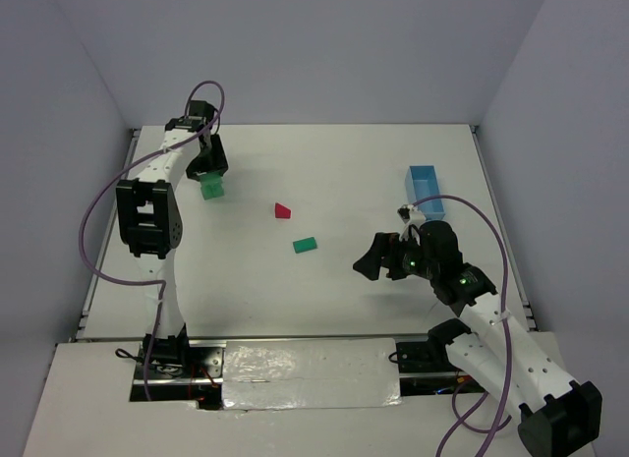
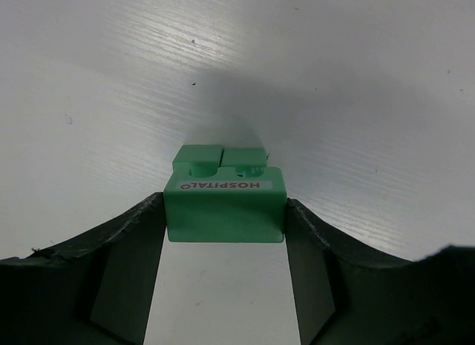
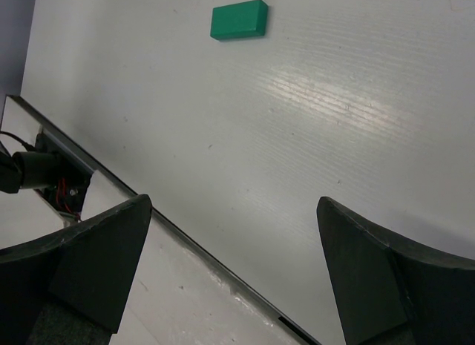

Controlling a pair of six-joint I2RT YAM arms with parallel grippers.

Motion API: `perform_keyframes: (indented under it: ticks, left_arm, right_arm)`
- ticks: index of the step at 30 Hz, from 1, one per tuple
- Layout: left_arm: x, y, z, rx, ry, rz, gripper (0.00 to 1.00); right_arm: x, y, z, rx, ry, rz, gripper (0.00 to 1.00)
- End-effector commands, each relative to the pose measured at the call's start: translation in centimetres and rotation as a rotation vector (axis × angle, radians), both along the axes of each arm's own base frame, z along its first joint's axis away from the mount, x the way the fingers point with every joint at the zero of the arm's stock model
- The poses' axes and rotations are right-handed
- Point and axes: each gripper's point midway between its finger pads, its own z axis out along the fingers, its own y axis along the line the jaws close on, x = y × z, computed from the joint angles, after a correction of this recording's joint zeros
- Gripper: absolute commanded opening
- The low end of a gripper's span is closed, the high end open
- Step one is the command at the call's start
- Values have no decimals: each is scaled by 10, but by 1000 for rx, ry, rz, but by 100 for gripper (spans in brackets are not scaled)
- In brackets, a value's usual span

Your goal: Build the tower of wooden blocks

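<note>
A green notched block (image 1: pixel 212 191) with a "HOSPITAL" label (image 2: pixel 224 204) is gripped on both sides by my left gripper (image 1: pixel 209 183) (image 2: pixel 225 220) at the far left of the table. A flat green block (image 1: pixel 305 245) (image 3: pixel 238 20) lies near the table's middle. Just behind it is the red roof-shaped block (image 1: pixel 283 210). My right gripper (image 1: pixel 370 261) (image 3: pixel 234 211) hovers right of the flat block, wide open and empty, its fingers pointing left.
A light-blue oblong tray (image 1: pixel 425 190) stands at the right, behind the right arm. The table's front edge (image 3: pixel 193 245) with its taped strip (image 1: pixel 311 371) runs below the right gripper. Walls enclose the table at the back and sides.
</note>
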Motion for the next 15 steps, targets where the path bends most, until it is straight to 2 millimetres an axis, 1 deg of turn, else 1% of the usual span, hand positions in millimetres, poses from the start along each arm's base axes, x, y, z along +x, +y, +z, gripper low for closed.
perform_keyframes:
  ticks: [1, 11, 15]
  left_arm:
    - [0, 7, -3, 31, 11, 6, 50]
    - [0, 10, -6, 40, 19, 10, 51]
    - [-1, 11, -11, 47, 32, 11, 52]
  right_arm:
    - [2, 4, 5, 20, -40, 18, 100]
    - [2, 5, 6, 24, -46, 20, 100]
    - [2, 5, 6, 24, -46, 20, 100]
